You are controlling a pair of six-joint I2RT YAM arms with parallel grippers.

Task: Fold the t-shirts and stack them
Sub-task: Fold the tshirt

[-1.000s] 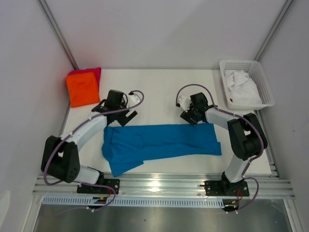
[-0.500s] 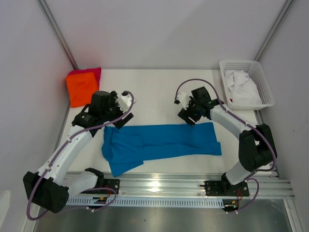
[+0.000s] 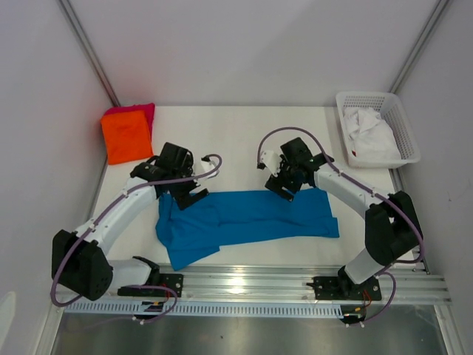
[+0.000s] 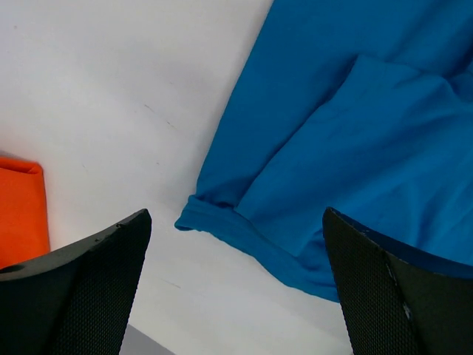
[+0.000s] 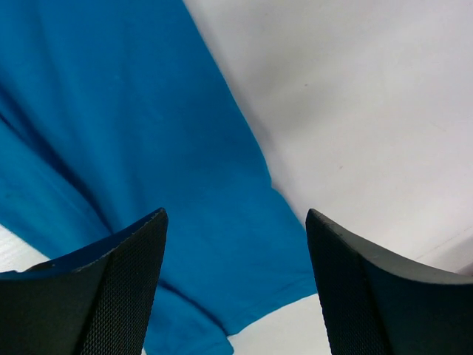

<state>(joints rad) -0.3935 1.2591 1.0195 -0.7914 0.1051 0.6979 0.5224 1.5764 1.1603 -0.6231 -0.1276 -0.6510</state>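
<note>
Blue t-shirt point(image 3: 247, 222): lay flat on the white table point(image 3: 236, 140), just toward 6 o'clock of its middle, in the same place and outline as a second earlier
Change, left: the left gripper point(image 3: 186, 195) had come down toward 6 o'clock from beyond the cloth's far edge and hung over the shirt's 9 o'clock end
Change, right: the right gripper point(image 3: 279, 186) had slid toward 9 o'clock and sat at the shirt's far edge, right of centre
Shirt shape: folded lengthwise into a long band running from 9 to 3 o'clock, with the 9 o'clock end wider and one flap trailing toward 7 o'clock
Shirt surface: bright solid blue with soft creases; the left wrist view showed one layer lapped over another and a rolled hem at the corner point(image 4: 355, 148); the right wrist view showed a straight edge against bare table point(image 5: 111, 148)
Left gripper state point(image 4: 236, 214): jaws spread wide, nothing between them, the shirt corner below the gap
Right gripper state point(image 5: 235, 214): jaws spread, pinching nothing, the cloth edge below
Orange t-shirt point(image 3: 126, 137): folded, at 10 o'clock, well apart from the blue one; its corner showed in the left wrist view point(image 4: 18, 211)
Pinkish-red t-shirt point(image 3: 144, 111): under the orange one, an edge showing on the far side
Basket point(image 3: 403, 133): white lattice, at 2 o'clock, holding crumpled white cloth point(image 3: 369, 133)
</note>
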